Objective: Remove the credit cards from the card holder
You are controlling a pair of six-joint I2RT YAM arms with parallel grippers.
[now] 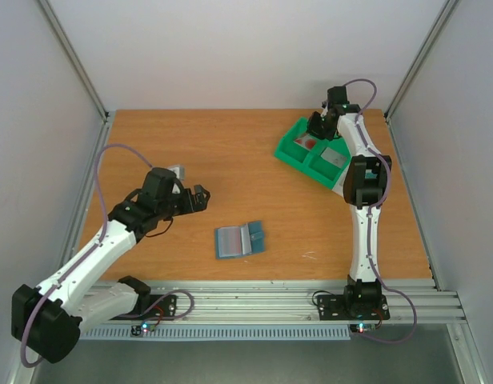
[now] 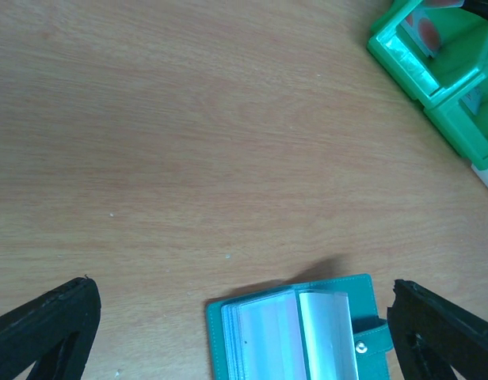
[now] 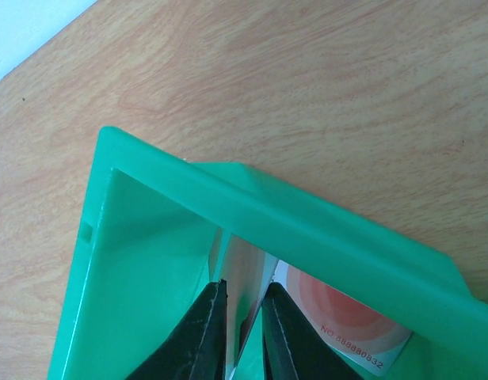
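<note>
Lighting's really even here: bright, diffuse stuff from overhead, no hard shadows anywhere. In the top view the table (image 1: 254,152) is evenly lit, the arms only throw faint smudgy shadows, and everything's a touch soft. In the left wrist view the card holder (image 2: 295,332) has a soft shadow off its far edge, its clear sleeves catch pale glare, and the left gripper's fingers (image 2: 50,328) are near-black blobs. The green bin (image 2: 434,71) at far right has shiny highlights. The right wrist view is super close, so the bin's rim goes mushy, yet the credit card (image 3: 347,317) print stays readable.
</note>
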